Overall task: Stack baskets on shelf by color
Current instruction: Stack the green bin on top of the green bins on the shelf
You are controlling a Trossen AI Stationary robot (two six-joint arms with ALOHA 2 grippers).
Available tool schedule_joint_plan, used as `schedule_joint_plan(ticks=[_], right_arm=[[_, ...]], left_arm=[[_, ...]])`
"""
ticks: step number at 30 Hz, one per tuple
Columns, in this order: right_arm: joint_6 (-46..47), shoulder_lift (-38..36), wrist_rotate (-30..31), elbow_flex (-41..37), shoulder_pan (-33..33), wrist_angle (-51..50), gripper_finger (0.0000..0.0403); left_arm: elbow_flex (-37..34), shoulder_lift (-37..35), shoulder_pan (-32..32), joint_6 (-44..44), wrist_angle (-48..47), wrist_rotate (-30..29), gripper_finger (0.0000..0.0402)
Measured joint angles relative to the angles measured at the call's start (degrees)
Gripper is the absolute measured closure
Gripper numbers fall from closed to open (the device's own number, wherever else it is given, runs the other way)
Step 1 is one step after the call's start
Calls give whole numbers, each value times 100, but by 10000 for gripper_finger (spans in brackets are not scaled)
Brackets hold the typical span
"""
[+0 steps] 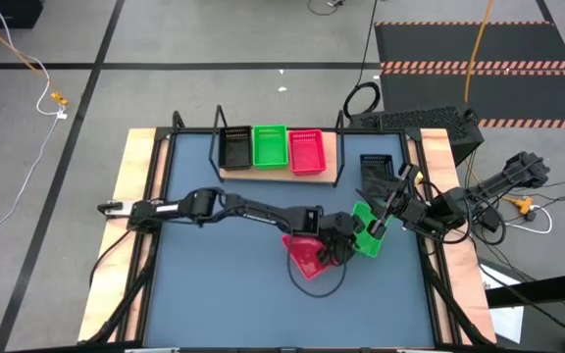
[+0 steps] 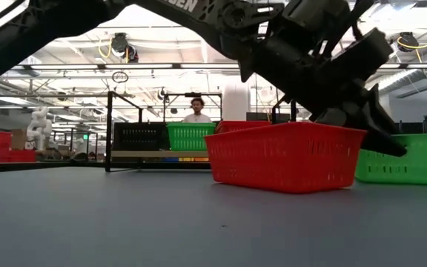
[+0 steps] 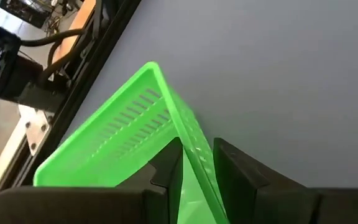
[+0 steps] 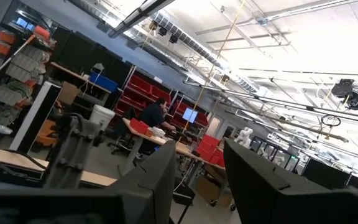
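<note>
The shelf (image 1: 278,175) stands at the table's far edge and carries a black (image 1: 233,149), a green (image 1: 269,146) and a red basket (image 1: 306,151) side by side. Another green basket (image 1: 368,233) sits right of centre on the table, with a red basket (image 1: 307,255) just left of it and a black basket (image 1: 379,173) beyond it. My left gripper (image 1: 353,233) reaches across from the left and is closing on the green basket (image 3: 123,130). My right gripper (image 1: 392,204) hovers open just right of that basket and holds nothing. My left gripper straddles a side wall (image 3: 194,165) of the green basket near one corner, with one finger (image 3: 166,165) inside the basket and the other (image 3: 241,168) outside. It comes slanting down from the table's left. In the low view the basket's bottom (image 2: 410,178) sits on the table.
The red basket (image 2: 284,157) lies close under my left arm's wrist. Black frame rails (image 1: 160,176) run along the table's sides. Bare blue-grey tabletop (image 1: 224,265) lies left of and nearer than the baskets. A person (image 2: 196,110) shows in the room behind the shelf.
</note>
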Motion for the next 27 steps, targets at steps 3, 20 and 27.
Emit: schedule_joint_plan(ticks=[3, 20, 27], right_arm=[[2, 0, 0, 0, 1, 0, 273], [5, 2, 2, 0, -1, -2, 273], [46, 2, 4, 0, -1, -11, 273]], left_arm=[[0, 0, -132, 106, -14, -215, 339], [0, -921, -351, -865, -118, -1123, 390], [0, -1314, -320, -1600, -909, -2053, 394]])
